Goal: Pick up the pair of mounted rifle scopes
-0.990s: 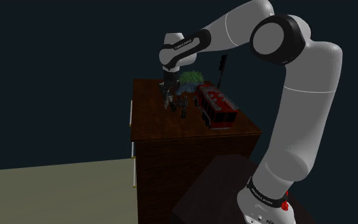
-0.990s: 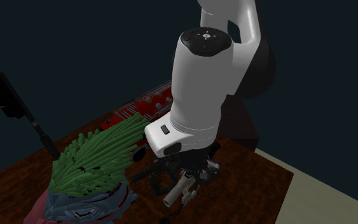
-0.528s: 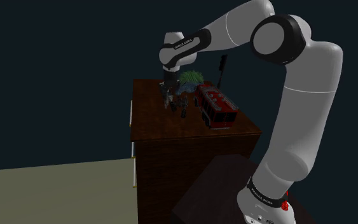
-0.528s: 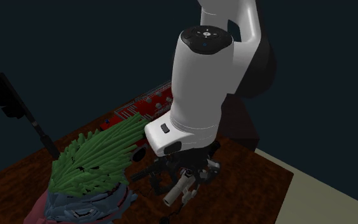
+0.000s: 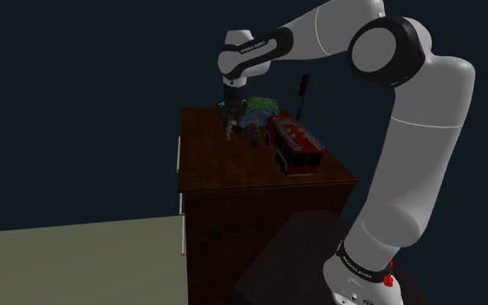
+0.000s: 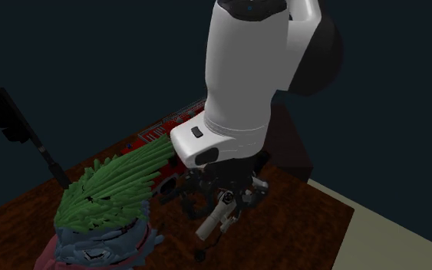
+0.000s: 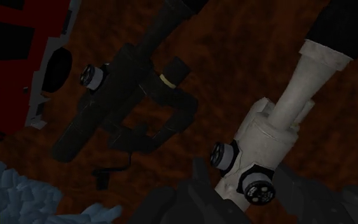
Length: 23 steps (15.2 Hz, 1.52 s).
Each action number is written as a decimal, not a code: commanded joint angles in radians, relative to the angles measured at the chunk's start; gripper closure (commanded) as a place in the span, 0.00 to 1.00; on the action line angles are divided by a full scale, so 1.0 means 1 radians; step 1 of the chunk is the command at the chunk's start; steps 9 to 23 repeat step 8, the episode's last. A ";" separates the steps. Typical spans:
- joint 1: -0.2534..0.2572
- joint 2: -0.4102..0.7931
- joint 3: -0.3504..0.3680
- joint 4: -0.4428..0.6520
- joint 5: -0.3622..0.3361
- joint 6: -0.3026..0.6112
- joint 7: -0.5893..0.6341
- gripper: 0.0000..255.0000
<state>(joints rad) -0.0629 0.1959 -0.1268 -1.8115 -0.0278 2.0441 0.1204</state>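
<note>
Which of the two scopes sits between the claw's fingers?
The white scope, clasped between the claw's fingers; the black scope is off to the side, toward the red truck.

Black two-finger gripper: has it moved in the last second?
Yes. In the shoulder view the black two-finger gripper, clasping the black and white pair of scopes, has risen above the dark wooden cabinet top; the red fire truck stayed.

Cannot make out the pair of scopes [image 5: 242,130] in the shoulder view: too small and dim beneath the arm [image 5: 320,35]. In the second exterior view, see just a strip of the red truck [image 6: 166,129] behind arm and green plant [image 6: 114,180]. In the wrist view, lose the upper ends of both scope barrels and most of the truck past the edge.
</note>
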 commanded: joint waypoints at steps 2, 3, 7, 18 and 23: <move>0.001 -0.008 0.000 0.029 -0.001 -0.036 0.001 1.00; 0.001 -0.011 0.000 0.039 -0.001 -0.049 0.001 1.00; 0.001 -0.020 0.000 0.070 -0.002 -0.089 0.000 1.00; 0.001 -0.019 0.000 0.070 -0.002 -0.089 0.000 1.00; 0.001 -0.019 0.000 0.070 -0.002 -0.089 0.000 1.00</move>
